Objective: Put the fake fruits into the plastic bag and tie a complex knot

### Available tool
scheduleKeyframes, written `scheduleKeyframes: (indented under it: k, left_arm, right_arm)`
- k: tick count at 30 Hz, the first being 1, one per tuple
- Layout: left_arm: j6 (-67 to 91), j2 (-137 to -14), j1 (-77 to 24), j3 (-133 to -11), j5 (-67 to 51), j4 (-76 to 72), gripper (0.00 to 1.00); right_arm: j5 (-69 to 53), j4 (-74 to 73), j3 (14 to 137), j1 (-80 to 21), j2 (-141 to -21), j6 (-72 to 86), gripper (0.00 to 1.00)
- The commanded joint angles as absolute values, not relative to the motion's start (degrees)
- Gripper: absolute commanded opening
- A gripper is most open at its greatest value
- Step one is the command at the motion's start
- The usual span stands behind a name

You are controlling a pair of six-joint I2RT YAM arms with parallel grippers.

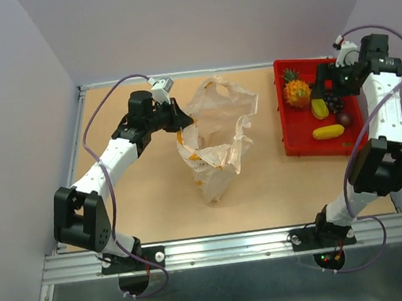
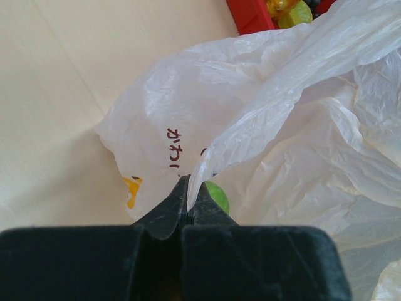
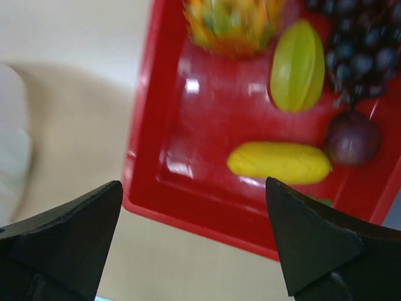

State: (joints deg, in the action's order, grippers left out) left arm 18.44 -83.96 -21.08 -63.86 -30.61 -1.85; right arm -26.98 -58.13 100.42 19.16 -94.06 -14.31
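Left claw (image 2: 188, 188): clamped tight, fingertips meeting, with a thin fold of the plastic bag (image 2: 282, 125) pinched between them. The fold rises from the tips toward upper right of the wrist view. In the overhead view this claw sits at the bag's left edge.

Plastic bag (image 1: 218, 138): stands open on the worktop (image 1: 132, 187), about mid-way between the two arms, left of the red tray (image 1: 282, 112) and apart from it. Translucent whitish film, upper part loose and rumpled, lower part sagging toward the near edge. Orange-yellow print (image 2: 131, 191) and dark red characters (image 2: 172, 150) show on the side facing the left wrist camera.

Green patch (image 2: 216, 194) just right of the left fingertips, behind the film. Cannot tell whether it is print or something inside the bag.

Right claw (image 3: 191, 188): jaws spread wide, nothing between them, hanging above the tray.

Fruits, all in the tray:
- pineapple (image 1: 297, 92) at the far left corner, crown pointing away
- green piece (image 1: 319, 109) just right of it
- grape cluster (image 1: 334, 100) beside the green piece, partly under the right arm
- dark purple round piece (image 1: 343, 118) just below the grapes
- yellow oblong piece (image 1: 328, 132) lying crosswise nearest the arms, close to the purple piece
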Motion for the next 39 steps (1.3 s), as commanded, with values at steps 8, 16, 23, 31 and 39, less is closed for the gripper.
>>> scheduleKeyframes:
  k: [8, 16, 23, 31, 39]
  left_arm:
    - [17.6, -80.3, -20.7, -64.2, -33.8, -2.6, 0.00]
    - [17.7, -79.9, -20.7, -62.8, -34.6, -1.9, 0.00]
    - [17.0, -78.9, -20.7, -62.1, -33.9, -2.3, 0.00]
    - [15.9, -79.2, -20.6, -62.2, -33.5, -2.1, 0.00]
    - [16.5, -78.3, -20.7, -60.8, -33.8, -2.4, 0.00]
  right_arm:
    - [-18.5, -61.9, 96.8, 18.6, -98.2, -47.1, 1.00]
    - [-19.0, -72.9, 102.9, 18.7, -108.5, -75.9, 1.00]
    - [-16.6, -73.2, 101.3, 18.7, -115.5, -82.4, 0.99]
    - [-15.0, -65.6, 93.1, 18.7, -117.7, -82.2, 0.96]
    - [-15.2, -63.9, 94.7, 18.7, -119.8, -77.6, 0.54]
